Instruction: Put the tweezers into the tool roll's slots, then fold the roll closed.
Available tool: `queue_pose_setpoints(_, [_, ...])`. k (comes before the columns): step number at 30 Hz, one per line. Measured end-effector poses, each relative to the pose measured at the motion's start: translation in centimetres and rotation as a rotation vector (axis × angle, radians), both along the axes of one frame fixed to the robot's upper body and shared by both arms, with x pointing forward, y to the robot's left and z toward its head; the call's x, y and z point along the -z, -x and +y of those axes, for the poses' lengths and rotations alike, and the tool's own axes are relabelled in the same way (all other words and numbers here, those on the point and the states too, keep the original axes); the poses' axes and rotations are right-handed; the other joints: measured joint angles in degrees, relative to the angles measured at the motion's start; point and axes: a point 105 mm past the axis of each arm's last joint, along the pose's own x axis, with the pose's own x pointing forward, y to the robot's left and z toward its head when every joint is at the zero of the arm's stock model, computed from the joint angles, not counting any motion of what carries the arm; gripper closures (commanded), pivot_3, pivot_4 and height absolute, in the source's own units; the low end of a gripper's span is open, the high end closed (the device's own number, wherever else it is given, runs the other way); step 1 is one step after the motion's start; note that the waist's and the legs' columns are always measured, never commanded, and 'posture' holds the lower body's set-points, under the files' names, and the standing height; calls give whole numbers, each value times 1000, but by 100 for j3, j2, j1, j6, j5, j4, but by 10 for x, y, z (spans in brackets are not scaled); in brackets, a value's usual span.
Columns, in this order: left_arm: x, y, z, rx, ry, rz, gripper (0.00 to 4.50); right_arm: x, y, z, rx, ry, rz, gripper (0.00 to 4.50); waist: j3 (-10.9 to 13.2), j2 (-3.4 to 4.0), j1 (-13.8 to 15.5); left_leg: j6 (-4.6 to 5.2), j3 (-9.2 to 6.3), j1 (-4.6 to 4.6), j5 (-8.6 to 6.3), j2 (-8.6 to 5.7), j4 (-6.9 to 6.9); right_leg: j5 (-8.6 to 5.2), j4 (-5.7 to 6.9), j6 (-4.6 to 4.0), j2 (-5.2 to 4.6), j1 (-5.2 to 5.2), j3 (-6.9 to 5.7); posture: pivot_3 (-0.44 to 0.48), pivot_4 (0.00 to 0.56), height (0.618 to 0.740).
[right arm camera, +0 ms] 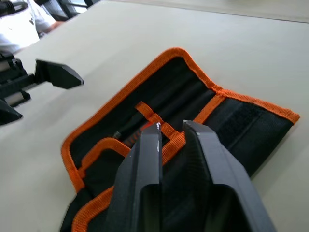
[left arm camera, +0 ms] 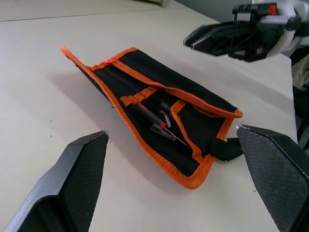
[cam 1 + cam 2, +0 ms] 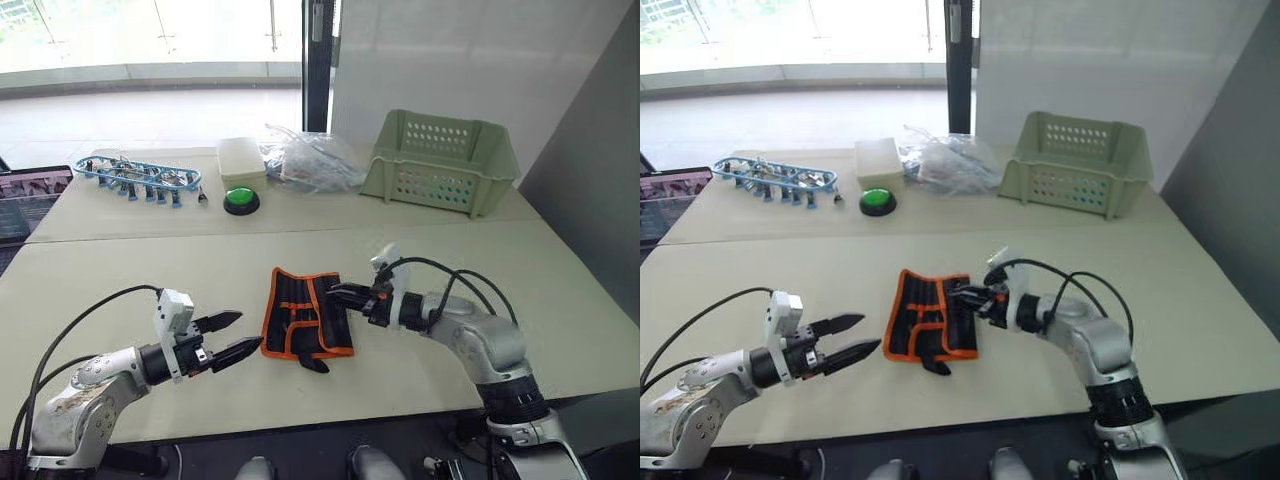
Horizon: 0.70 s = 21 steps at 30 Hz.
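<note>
The right gripper (image 3: 335, 293), fingers nearly pressed together, hovers over the open tool roll (image 3: 305, 312) lying on the pale worktop (image 3: 120, 280), the left gripper (image 3: 232, 337) spread beside it, a green basket (image 3: 440, 160) near the glazed wall behind.

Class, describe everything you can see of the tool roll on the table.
The tool roll is a flat black fabric pouch edged in orange, lying partly open on the pale table. Orange strips cross its inner pockets, where slim tools sit tucked. A small black strap juts from one end. The right pincer hovers at its edge; the left pincer, open, waits nearby.
</note>
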Motion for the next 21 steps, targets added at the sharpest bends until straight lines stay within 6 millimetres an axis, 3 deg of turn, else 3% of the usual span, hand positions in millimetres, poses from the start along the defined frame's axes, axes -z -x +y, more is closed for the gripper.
queue_pose_setpoints(5, [8,-2,-9,-17,32,50,0,24,-8,-5,-11,99,-74,4451,0,-1,17,0,0,6,0,-1,1,5,3,-8,0,7,0,0,150,725])
queue_pose_setpoints(14, [30,-13,-13,-87,-16,134,0,31,-15,-6,6,157,-115,4451,-1,-2,49,0,-1,26,0,-3,4,14,5,-24,0,28,0,0,150,725])
queue_pose_setpoints(21, [35,-13,-22,-78,35,196,2136,32,-17,-6,29,160,-118,4500,-1,-2,86,-1,-1,43,1,-3,5,12,14,-21,0,38,1,0,150,725])
